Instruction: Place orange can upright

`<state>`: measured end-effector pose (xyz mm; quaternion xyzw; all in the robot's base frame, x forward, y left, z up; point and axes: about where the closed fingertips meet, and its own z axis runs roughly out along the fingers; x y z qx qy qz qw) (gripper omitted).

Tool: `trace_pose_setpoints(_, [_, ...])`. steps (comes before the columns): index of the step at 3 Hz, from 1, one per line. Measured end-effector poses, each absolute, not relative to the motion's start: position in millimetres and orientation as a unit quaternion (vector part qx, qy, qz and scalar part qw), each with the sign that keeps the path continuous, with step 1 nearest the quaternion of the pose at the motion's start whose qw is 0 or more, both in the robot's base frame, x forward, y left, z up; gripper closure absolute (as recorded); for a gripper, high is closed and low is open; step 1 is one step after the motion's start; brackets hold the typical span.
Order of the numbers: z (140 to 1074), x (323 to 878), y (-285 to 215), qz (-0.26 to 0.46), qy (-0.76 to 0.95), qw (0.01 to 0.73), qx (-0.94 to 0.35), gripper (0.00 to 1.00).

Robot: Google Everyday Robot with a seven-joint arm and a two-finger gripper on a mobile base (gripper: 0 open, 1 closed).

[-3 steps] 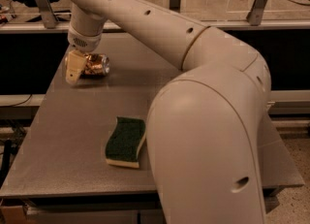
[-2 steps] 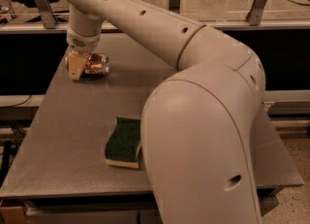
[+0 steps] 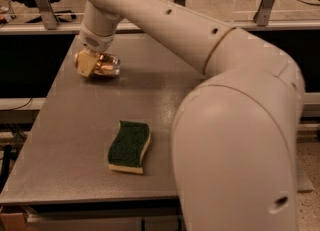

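The orange can (image 3: 106, 65) lies on its side at the far left of the grey table (image 3: 75, 140), its silver end pointing right. My gripper (image 3: 86, 64) reaches down from the big cream arm (image 3: 165, 20) and sits right at the can's left end, covering that part of it. The gripper and can are low, at the table surface.
A green sponge with a yellow underside (image 3: 129, 146) lies near the table's front middle. My arm's large cream elbow (image 3: 240, 145) fills the right foreground and hides the table's right side. A rail with metal posts (image 3: 264, 0) runs behind the table.
The gripper and the can have shifted slightly to the right on the table. The elbow has swung a little. The sponge has not moved.
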<state>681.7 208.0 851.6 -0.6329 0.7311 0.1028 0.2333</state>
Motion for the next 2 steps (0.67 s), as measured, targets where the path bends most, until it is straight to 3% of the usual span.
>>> trace_pose_setpoints(1, [866,685,180,0.157,0.726,0.292,-0.602,1.00])
trace_pose_setpoints(2, [890,693,162,0.226,0.696,0.378,-0.567,1.00])
